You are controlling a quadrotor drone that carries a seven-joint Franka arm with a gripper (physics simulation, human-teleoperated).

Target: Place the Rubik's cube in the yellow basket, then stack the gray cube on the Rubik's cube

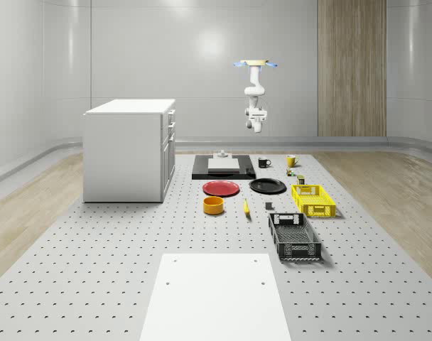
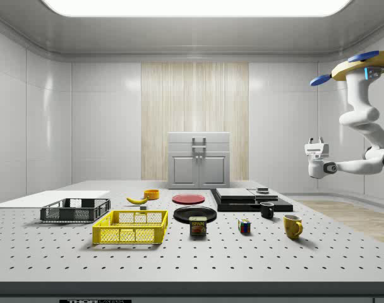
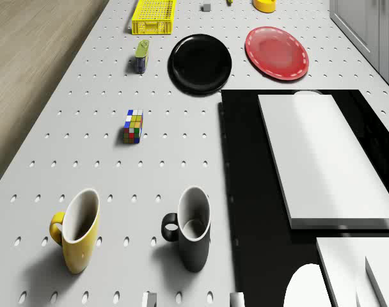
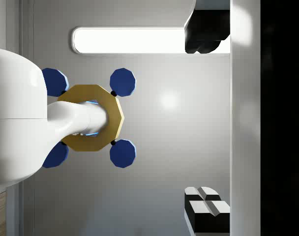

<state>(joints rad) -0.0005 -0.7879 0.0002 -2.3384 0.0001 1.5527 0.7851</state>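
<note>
Neither step is done yet. Taken from the near end of the tabletop [image 1: 95, 249] in the whole-scene view:

- **Yellow basket:** The yellow basket [image 1: 313, 200] sits just past the black basket [image 1: 294, 236]. As far as you can see through its mesh in the side view, nothing is inside it.
- **Gray cube:** The gray cube [image 1: 268, 207] rests on the tabletop near the yellow basket, on that view's left of it. It is untouched and apart from everything else.
- **Rubik's cube:** Farther on, the Rubik's cube [image 3: 134, 126] stands upright on the bare tabletop, well apart from the yellow basket. A can [image 3: 141, 55] stands between the two.
- **Mugs:** Beyond the Rubik's cube stand a yellow mug [image 3: 76, 233] and a black mug [image 3: 189, 231].
- **Drone:** Farthest back, the drone [image 2: 362, 63] hovers high over the far end of the tabletop, around the mugs.
- **Hand:** The arm hangs folded beneath the drone. The hand [image 2: 316, 144] is well above the tabletop and turned upward toward the drone's underside. Its fingers [image 4: 206, 209] stand wide apart and hold nothing.

So the whole job is left to you. First bring the hand down to the Rubik's cube, lift it and set it in the yellow basket. Then fetch the gray cube and place it on top. By my reading this is still the approach to the first pick.
</note>
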